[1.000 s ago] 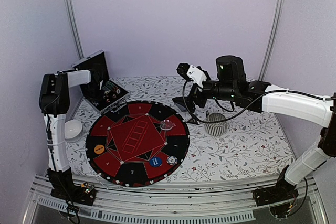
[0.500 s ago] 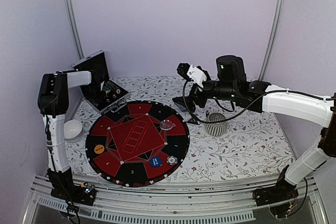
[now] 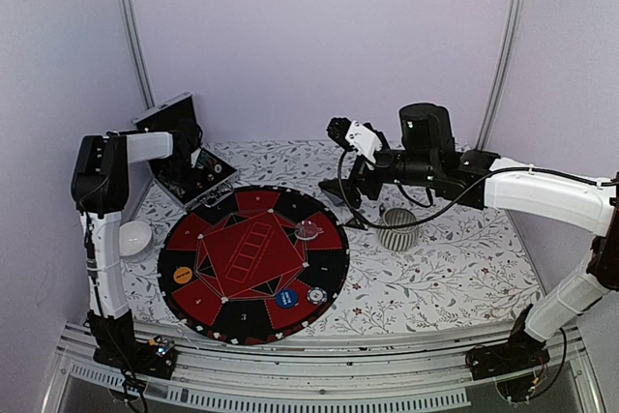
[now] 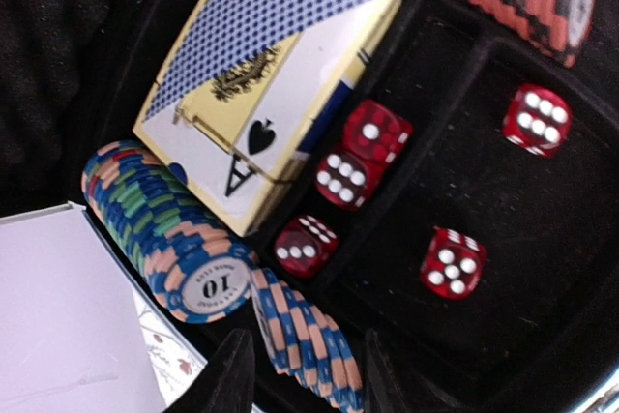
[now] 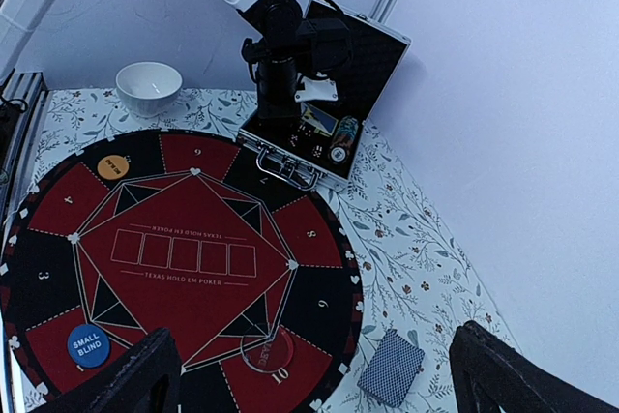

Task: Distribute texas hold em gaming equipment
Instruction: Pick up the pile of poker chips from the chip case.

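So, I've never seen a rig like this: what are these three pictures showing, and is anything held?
Two robot arms stand side by side. One camera looks from above and behind; the other two ride on the wrists. On the cloth lie a card deck, a ribbed cup, a bowl and a poker mat carrying a blue disc, an orange disc and a clear disc. The left gripper reaches into the open black case, fingers either side of a chip row; whether it grips is unclear. The right gripper hangs open, empty.
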`<action>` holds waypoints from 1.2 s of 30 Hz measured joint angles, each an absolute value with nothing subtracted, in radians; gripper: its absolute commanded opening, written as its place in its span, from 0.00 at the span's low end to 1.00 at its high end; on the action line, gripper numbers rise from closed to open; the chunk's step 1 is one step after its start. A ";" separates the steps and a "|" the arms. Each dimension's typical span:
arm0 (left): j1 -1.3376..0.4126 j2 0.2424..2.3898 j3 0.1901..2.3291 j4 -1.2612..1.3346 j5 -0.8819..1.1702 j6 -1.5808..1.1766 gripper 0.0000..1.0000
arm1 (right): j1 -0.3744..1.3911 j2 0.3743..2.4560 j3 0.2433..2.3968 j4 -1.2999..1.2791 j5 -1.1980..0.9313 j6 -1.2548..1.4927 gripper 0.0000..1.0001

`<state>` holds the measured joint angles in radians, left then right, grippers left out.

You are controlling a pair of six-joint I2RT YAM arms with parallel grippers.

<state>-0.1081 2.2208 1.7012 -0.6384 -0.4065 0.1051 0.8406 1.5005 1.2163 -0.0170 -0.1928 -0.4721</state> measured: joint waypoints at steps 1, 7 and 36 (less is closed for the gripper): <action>-0.108 2.225 1.706 -0.638 -0.415 0.106 0.41 | 0.841 1.497 1.209 -0.018 -0.193 -0.472 0.99; -0.106 2.247 1.730 -0.640 -0.461 0.120 0.41 | 0.841 1.493 1.197 -0.018 -0.196 -0.476 0.99; -0.066 2.230 1.774 -0.691 -0.359 0.052 0.00 | 0.841 1.477 1.197 -0.018 -0.196 -0.487 0.99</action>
<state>-0.0662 2.2295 1.7737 -0.6910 -0.3588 0.0525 0.8406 1.4769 1.1973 -0.0177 -0.1955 -0.4866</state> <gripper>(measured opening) 0.199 0.989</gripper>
